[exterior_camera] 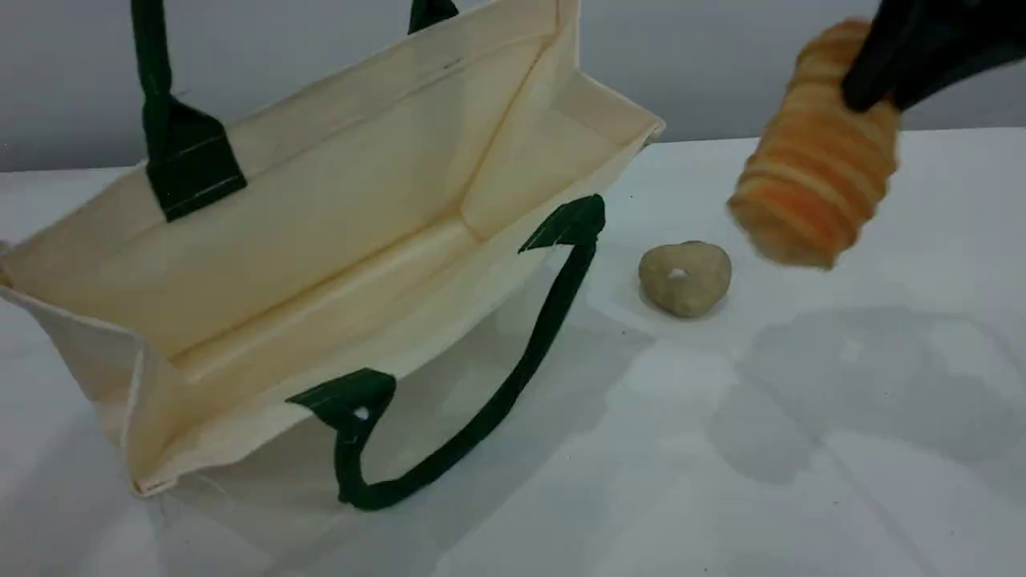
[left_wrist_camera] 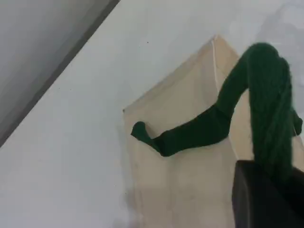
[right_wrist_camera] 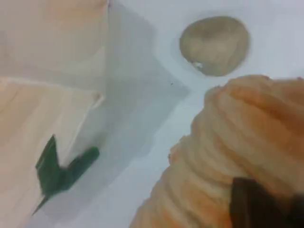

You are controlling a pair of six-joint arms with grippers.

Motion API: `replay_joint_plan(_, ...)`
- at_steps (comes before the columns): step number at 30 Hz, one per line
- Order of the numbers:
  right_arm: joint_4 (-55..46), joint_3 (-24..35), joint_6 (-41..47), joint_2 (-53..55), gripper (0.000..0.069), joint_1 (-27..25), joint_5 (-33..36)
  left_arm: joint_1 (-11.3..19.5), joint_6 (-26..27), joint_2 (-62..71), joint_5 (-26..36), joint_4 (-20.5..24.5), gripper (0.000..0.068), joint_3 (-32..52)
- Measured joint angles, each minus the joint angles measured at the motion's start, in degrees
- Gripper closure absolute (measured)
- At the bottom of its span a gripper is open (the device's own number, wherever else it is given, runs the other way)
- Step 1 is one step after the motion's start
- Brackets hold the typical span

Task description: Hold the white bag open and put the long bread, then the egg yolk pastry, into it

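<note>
Two pincers are at work, and you have both closed on something; your right pincer, in the upper right of the scene view, is clamped on the upper end of the long bread, which hangs tilted above the white surface with its lower end clear of it; in the right wrist view the loaf fills the lower right, with a dark fingertip pressed against it at the bottom edge. Your left pincer shows only in the left wrist view, at the lower right, and it is clamped on a green strap handle that runs up out of it and curves back down to the cloth of the white bag. You can see the bag filling the left and centre of the scene view, lying with its mouth open toward the camera; the far handle rises out of the top edge, while the near handle droops onto the surface at lower centre. The egg yolk pastry sits on the surface between the bag's right corner and the loaf, just below the loaf's lower end in the frame, touching neither.
</note>
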Motion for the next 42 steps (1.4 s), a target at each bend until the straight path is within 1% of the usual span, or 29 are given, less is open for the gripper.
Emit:
replay_joint_plan(3, 0.9, 1.4, -0.1, -5.4, 0.0629, 0.1, 2.5, 0.0, 0.0, 0.0, 0.0, 0.0, 0.0598, 0.0)
replay_joint_plan(9, 6.6, 1.4, -0.5, -13.8, 0.0631, 0.1, 9.0, 0.0, 0.0, 0.0, 0.0, 0.1, 0.0598, 0.0)
replay_joint_plan(15, 16.0, 1.3, -1.8, -17.3, 0.0633, 0.4, 14.7, 0.0, 0.0, 0.0, 0.0, 0.1, 0.0598, 0.0)
replay_joint_plan(18, 19.2, 1.3, -1.7, -17.3, 0.0633, 2.9, 15.6, 0.0, 0.0, 0.0, 0.0, 0.1, 0.0598, 0.0)
replay_joint_plan(20, 20.4, 1.3, -0.9, -17.4, 0.0633, 5.5, 14.0, 0.0, 0.0, 0.1, 0.0, 0.1, 0.0598, 0.0)
replay_joint_plan(25, 20.5, 1.3, 2.7, -16.8, 0.0636, 12.5, 7.6, 0.0, 0.0, 0.1, 0.0, 0.0, 0.0598, 0.0)
replay_joint_plan(30, 20.7, 1.3, 5.1, -13.1, 0.0636, 16.8, 3.6, 0.0, 0.0, 0.1, 0.0, 0.0, 0.0598, 0.0)
replay_joint_plan(37, 23.6, 1.3, 4.8, -5.4, 0.0636, 20.8, -2.4, 0.0, 0.0, 0.1, 0.0, -0.1, 0.0598, 0.0)
replay_joint_plan(42, 26.5, 1.3, 1.7, 0.8, 0.0636, 20.8, -5.2, 0.0, -0.9, 0.1, 0.0, -0.3, 0.0598, 0.0)
